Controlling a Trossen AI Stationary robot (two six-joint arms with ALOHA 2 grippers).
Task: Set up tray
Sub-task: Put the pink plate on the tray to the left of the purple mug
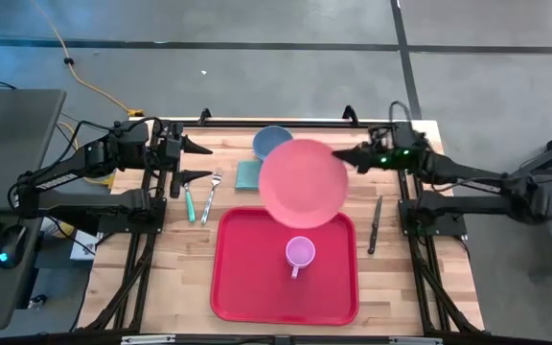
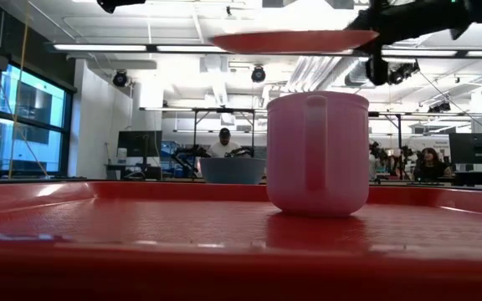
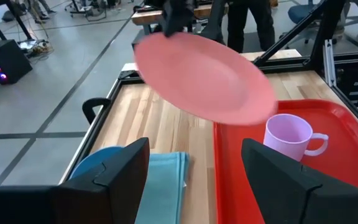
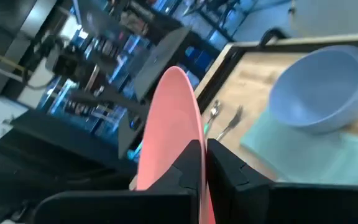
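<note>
The red tray (image 1: 257, 278) lies at the table's near middle, and a pink mug (image 1: 300, 252) stands upright on it. A round pink plate (image 1: 302, 182) hangs in the air over the tray's far edge, with my right gripper (image 1: 341, 156) shut on it from the table's far right. The low view shows the plate (image 2: 291, 40) high above the mug (image 2: 316, 155). My left gripper (image 1: 199, 163) waits open at the far left, with nothing between its fingers (image 3: 123, 177). My right gripper pinches the plate's rim (image 4: 188, 134) between its two fingers, on the plate's far right side (image 1: 336, 159). The fingers come about level from the table's right. The plate is lifted clear of the table and tray and hangs roughly level.
A blue bowl (image 1: 272, 141) and a folded teal cloth (image 1: 247, 174) lie at the far middle, partly under the plate. A fork (image 1: 211, 196) and a teal-handled utensil (image 1: 189, 201) lie left of the tray. A knife (image 1: 375, 225) lies to its right.
</note>
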